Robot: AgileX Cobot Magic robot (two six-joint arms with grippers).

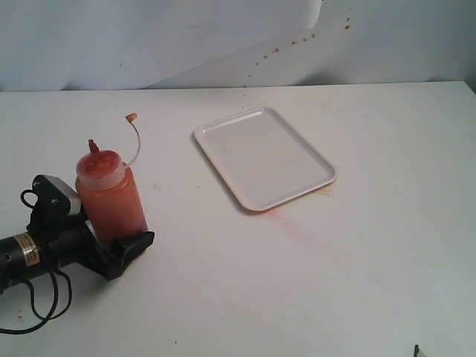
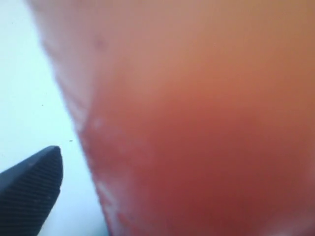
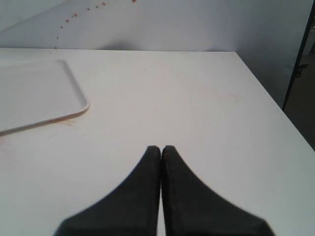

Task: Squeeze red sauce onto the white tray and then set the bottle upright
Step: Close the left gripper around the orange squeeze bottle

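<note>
Left gripper (image 1: 111,229) straddles bottle (image 1: 109,190) base, jaws wide, one finger (image 2: 29,196) clear of it: no grip yet. Bottle upright, near left. Tray (image 1: 264,156) farther right, no sauce visible. You close gently near the base, avoid early squirt. Right gripper (image 3: 161,150) closed, empty.

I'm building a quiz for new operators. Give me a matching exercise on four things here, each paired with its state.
Things:
1. bottle
2. tray
3. left claw
4. right claw

States:
A. shut
B. standing upright
C. open, straddling the bottle
D. lying flat, white

Pairs: 1-B, 2-D, 3-C, 4-A
</note>
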